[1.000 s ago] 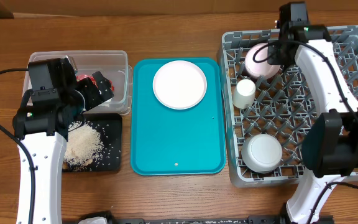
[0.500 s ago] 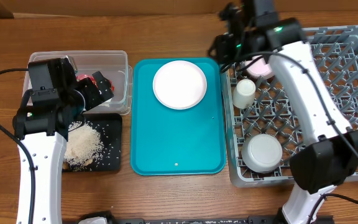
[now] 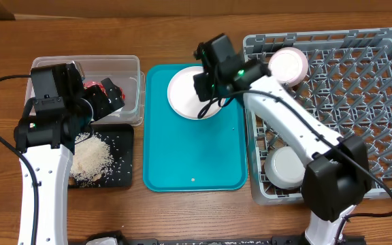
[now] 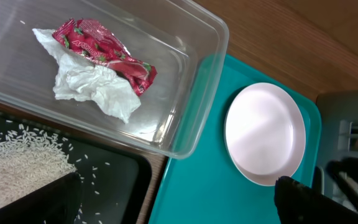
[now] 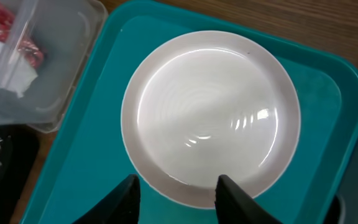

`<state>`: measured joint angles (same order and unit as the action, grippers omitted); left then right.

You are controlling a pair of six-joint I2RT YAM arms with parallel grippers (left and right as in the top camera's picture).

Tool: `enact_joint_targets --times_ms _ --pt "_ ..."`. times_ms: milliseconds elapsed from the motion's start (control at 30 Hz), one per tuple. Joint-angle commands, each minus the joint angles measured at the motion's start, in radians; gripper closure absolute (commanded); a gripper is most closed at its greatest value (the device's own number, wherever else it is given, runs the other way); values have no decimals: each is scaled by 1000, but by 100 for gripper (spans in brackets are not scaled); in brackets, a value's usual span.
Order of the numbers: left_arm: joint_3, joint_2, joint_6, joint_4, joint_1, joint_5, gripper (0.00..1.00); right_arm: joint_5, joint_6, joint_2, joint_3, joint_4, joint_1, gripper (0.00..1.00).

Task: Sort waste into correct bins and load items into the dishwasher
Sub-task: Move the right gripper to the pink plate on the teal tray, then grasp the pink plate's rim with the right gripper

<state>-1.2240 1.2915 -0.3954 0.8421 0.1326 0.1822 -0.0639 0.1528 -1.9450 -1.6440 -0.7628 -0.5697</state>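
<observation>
A round white plate lies at the back of the teal tray; it also shows in the right wrist view and the left wrist view. My right gripper hovers over it, open and empty, its fingers astride the plate's near rim. My left gripper is open and empty over the clear tub, which holds the red wrapper and the white napkin. Rice lies on the black tray. The grey dish rack holds a pink plate and a white bowl. The cup is hidden.
The teal tray sits between the bins on the left and the rack on the right. My right arm reaches across the rack's left edge. Wooden table shows all round.
My right arm has swung left from the rack's back left corner to above the white plate on the teal tray. The left arm has not moved.
</observation>
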Motion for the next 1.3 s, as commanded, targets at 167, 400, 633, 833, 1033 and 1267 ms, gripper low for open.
enact_joint_targets --times_ms 167,400,633,833,1033,1267 --pt "-8 -9 10 -1 -2 -6 0 45 9 2 164 200 -88 53" --pt "-8 -9 10 -1 -2 -6 0 45 3 -3 286 407 -149 53" --pt "-8 -9 10 -1 -2 -6 0 45 -19 -68 304 521 -171 60" --pt "-8 -9 10 -1 -2 -6 0 64 -30 -141 304 557 -171 57" --pt "-8 -9 10 -1 -2 -6 0 63 -29 -145 304 555 -171 57" --pt "-8 -9 10 -1 -2 -6 0 63 -29 -145 304 504 -171 52"
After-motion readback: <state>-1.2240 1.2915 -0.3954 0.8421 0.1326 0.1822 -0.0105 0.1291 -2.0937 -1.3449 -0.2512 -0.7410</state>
